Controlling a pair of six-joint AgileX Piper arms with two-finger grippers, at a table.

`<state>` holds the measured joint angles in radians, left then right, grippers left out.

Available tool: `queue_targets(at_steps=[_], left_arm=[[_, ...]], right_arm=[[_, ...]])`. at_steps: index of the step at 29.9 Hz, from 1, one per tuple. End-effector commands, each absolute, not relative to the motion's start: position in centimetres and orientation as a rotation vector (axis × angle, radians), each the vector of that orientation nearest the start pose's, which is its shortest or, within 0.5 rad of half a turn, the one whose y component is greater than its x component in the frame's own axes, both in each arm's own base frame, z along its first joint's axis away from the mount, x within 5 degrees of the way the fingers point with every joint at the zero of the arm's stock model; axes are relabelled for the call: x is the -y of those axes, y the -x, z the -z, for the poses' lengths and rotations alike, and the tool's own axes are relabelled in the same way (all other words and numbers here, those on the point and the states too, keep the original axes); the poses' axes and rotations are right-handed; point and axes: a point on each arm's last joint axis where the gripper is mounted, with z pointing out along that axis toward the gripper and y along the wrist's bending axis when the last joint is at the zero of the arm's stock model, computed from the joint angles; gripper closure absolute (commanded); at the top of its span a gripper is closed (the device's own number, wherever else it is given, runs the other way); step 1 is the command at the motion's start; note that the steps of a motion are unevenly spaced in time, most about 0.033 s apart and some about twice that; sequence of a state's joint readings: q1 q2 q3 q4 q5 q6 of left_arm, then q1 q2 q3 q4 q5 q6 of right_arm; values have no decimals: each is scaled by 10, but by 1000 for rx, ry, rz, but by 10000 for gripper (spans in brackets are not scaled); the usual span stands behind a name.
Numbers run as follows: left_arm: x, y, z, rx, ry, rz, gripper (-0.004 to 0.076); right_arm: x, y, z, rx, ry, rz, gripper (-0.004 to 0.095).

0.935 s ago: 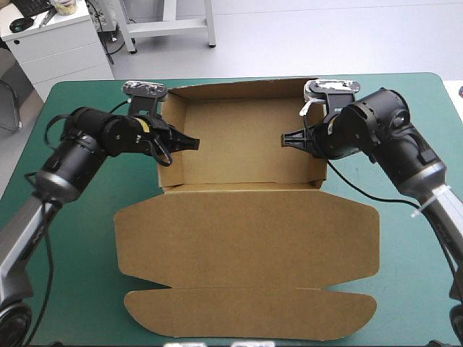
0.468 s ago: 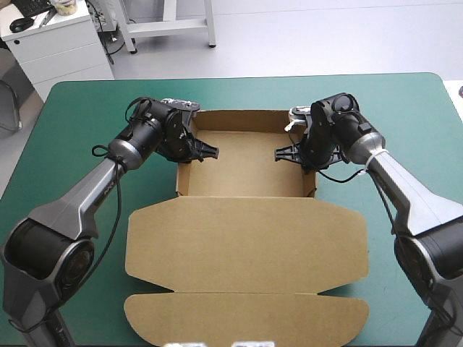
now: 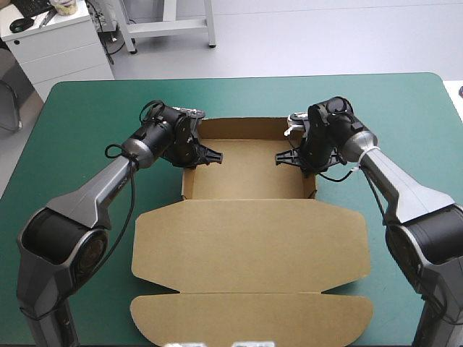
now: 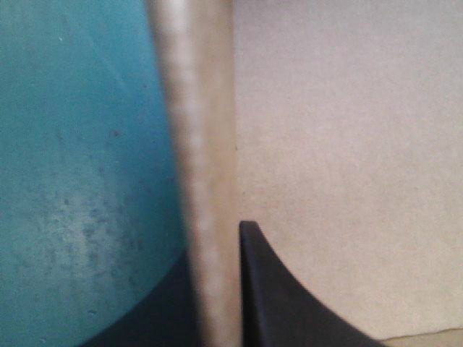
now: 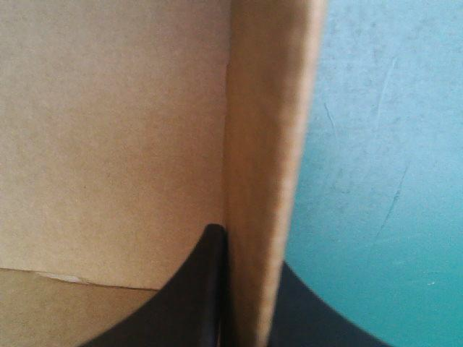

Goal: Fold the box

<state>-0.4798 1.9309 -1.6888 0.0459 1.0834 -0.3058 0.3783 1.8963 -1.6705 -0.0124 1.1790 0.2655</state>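
Box (image 3: 249, 238), one, with left claw (image 4: 213, 278) and right claw (image 5: 249, 271) pinching opposite walls.

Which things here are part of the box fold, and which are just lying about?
In the job:
box, an open tray, lid flat
left gripper, shut on its left wall
right gripper, shut on its right wall

Not in it:
teal-green cover, just the surface

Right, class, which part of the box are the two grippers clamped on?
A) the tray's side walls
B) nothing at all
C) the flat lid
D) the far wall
A: the left gripper and right gripper each have a raised side wall of the box between their black fingers; the lid lies flat.
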Motion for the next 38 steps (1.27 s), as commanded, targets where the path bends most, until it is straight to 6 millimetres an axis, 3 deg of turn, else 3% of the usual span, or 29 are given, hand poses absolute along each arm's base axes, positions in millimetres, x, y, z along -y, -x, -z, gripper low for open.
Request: queue_targets(at_steps=[1, 4, 6, 9, 13, 17, 24, 29, 38], left_arm=[[190, -364, -299, -2730, -343, 149, 710], [191, -364, -300, -2728, -346, 157, 640], [191, -364, -301, -2724, -361, 154, 550], [191, -364, -301, -2722, -362, 155, 377], [191, -364, -301, -2722, -362, 155, 196], [191, -365, -301, -2715, -362, 158, 190], [191, -365, -309, -2706, -341, 159, 190], [191, -368, -337, -2643, -331, 160, 193], [183, -358, -413, -2501, -301, 196, 193]], right_arm=[[-140, -374, -309, -2755, 197, -145, 685], [-137, -374, -309, -2764, 184, -151, 416], [-138, -373, -308, -2770, 197, -167, 229], [-140, -373, -309, -2768, 192, -188, 75], [-140, -373, -309, -2768, 192, -188, 59], [-140, -375, -312, -2753, 191, -193, 59], [-137, -381, -342, -2661, 153, -226, 58], [-128, -383, -362, -2638, 125, -224, 59], [-117, -372, -390, -2602, 116, -181, 58]])
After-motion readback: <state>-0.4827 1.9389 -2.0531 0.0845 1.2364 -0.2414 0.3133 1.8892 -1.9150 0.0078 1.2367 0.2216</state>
